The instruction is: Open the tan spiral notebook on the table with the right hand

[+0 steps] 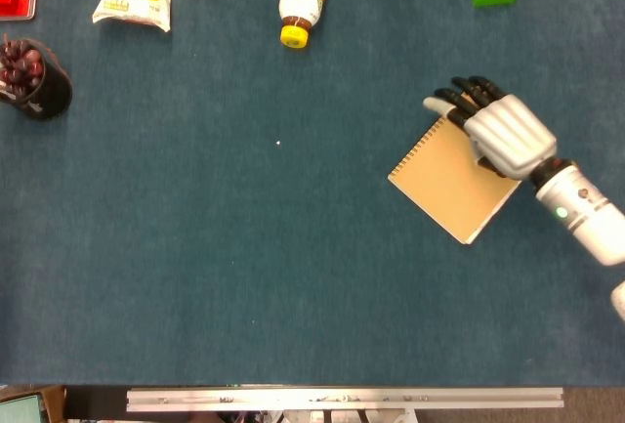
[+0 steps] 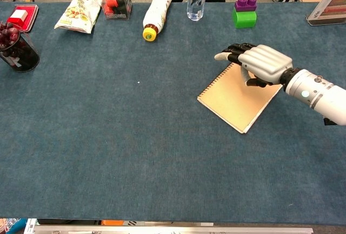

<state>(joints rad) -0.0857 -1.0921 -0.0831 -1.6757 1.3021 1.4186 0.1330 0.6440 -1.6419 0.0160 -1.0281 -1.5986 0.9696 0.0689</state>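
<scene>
The blue felt-covered table [image 1: 244,267] carries the closed tan spiral-bound notebook [image 1: 451,187] on its right half, lying flat and turned on a diagonal. The notebook's wire spine runs along its upper-left edge, so the free edge of the cover faces lower right; I judge its long axis to run from the corner under the hand down toward the left corner.

The silver-and-black right hand [image 1: 498,130] is over the far corner of the notebook, palm down, fingers extended side by side beyond the spine end, holding nothing (whether the thumb touches the cover is not clear in either view). The left hand is in neither view.

The risk as I see it: the hand is at the spine end, where the cover cannot be lifted. Pressing or sweeping there would likely slide the whole notebook across the felt, or rotate it, instead of opening it.
</scene>
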